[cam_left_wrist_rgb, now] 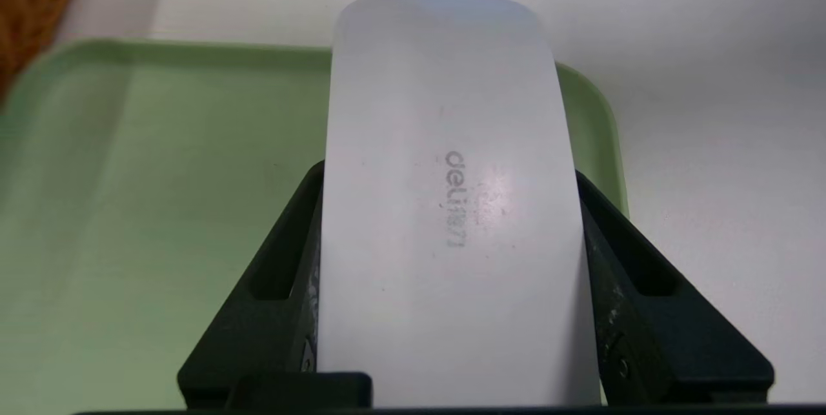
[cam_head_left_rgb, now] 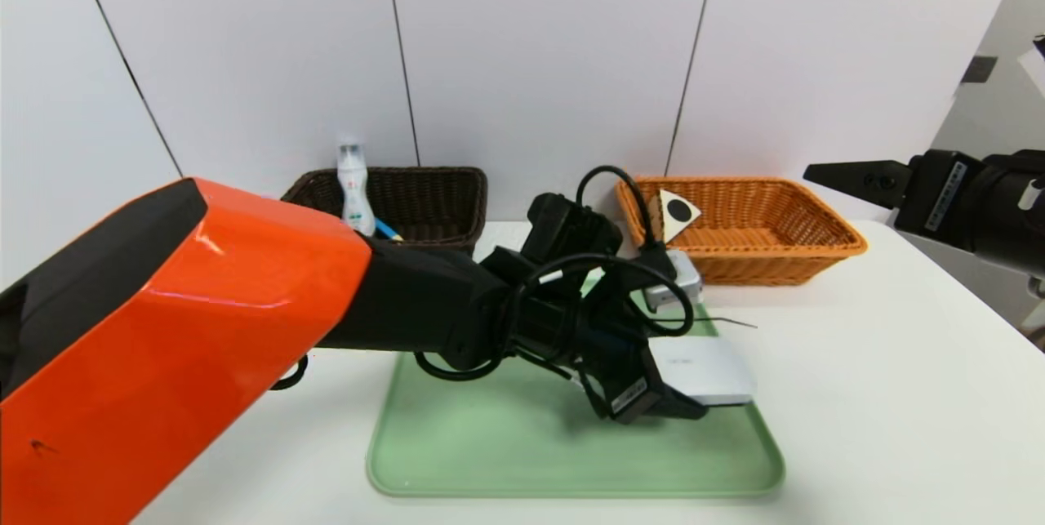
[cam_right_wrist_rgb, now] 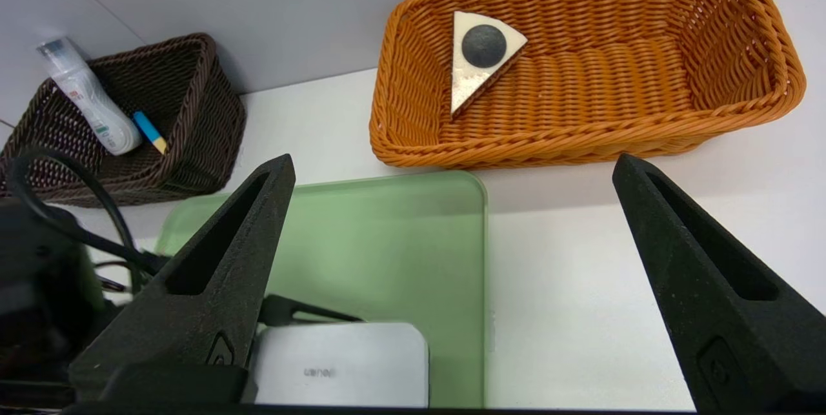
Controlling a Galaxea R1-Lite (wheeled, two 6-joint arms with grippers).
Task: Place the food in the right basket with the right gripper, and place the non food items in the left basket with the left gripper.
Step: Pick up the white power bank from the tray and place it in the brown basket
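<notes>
Lengthwise between left gripper's fingers, white box

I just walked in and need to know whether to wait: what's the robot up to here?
The left gripper has the flat white box clamped between its jaws, over the green tray. The bottle and blue-and-yellow stick are in the dark basket, the cake slice in the orange one. The right gripper hangs open, empty, near the orange basket.
</notes>
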